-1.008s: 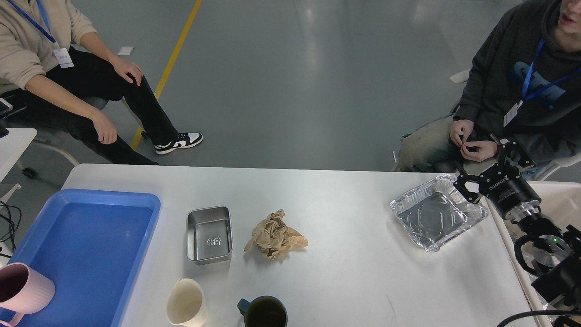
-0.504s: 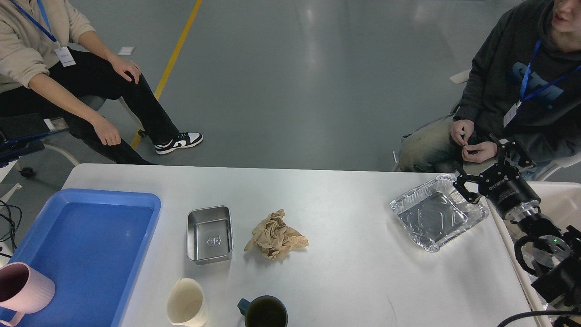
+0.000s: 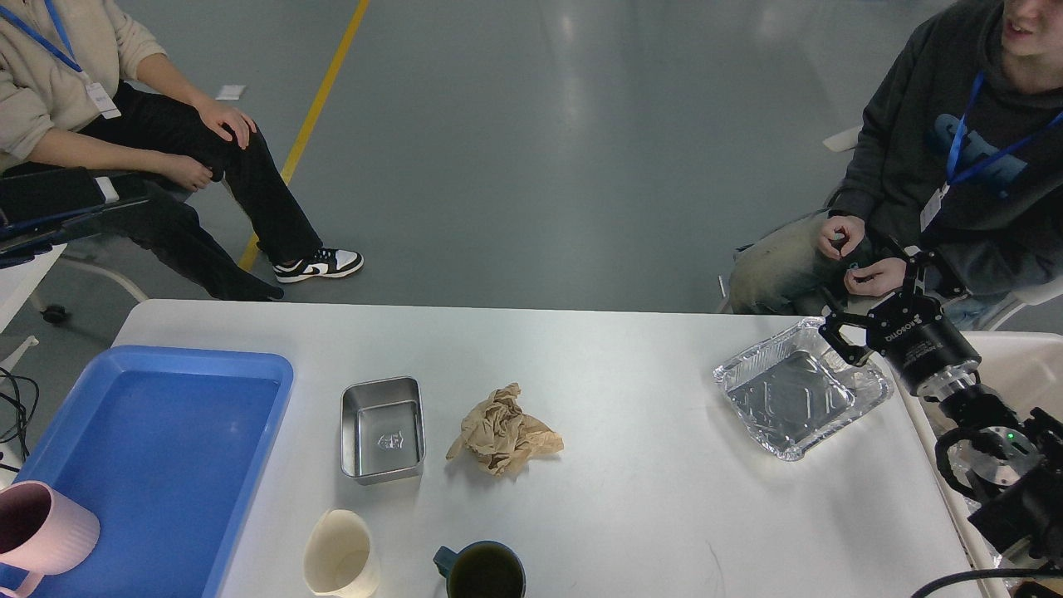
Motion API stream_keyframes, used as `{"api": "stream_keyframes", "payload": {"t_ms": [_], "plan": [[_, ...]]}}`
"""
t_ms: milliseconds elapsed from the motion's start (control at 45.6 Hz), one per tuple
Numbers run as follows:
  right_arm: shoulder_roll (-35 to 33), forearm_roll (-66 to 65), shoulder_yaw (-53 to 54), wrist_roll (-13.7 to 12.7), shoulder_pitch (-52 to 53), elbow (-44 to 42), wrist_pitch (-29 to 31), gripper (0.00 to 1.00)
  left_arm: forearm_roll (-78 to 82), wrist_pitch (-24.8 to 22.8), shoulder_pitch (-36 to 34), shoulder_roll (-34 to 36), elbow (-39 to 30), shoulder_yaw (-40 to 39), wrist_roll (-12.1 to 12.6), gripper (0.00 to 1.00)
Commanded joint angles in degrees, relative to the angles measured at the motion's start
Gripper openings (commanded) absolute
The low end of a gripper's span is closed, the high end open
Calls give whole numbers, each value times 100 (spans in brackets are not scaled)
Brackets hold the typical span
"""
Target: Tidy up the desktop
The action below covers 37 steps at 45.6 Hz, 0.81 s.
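Your right gripper (image 3: 868,311), fingers spread and empty, hangs at the foil tray's (image 3: 793,394) far-right corner, by the desktop's (image 3: 648,498) right edge. Left arm's partly in view.

Your widest open stretch on the desktop (image 3: 631,498) runs between the crumpled paper (image 3: 502,431) and the foil tray (image 3: 799,389), reaching from the far edge to the near one. The far strip behind the steel tin (image 3: 383,428) is bare too. Left of centre it gets tight: tin and paper sit just apart, with the cream cup (image 3: 339,555) and dark mug (image 3: 482,571) crowding the near edge below them. The blue tray (image 3: 158,465) fills the left end, and a pink cup (image 3: 41,531) stands at its near corner. Your right gripper (image 3: 868,311) hangs spread at the foil tray's far right corner. A seated person's hands (image 3: 855,257) are close behind it.
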Motion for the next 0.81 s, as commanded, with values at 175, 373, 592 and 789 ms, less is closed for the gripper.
{"api": "stream_keyframes", "payload": {"t_ms": [175,373,592,789], "plan": [[-17,0,0,0,-115,169,43,100,-60,-515,-83,302,38,-144,-133,96],[-17,0,18,0,-194,302,87,100,-122,-568,-179,-33,213,-452,261,96],[-61,0,26,9,-211,301,237,100,-701,-848,-804,-112,284,-259,1115,98],[-61,0,18,9,-238,354,245,100,-886,-848,-830,134,275,-47,1115,98]]}}
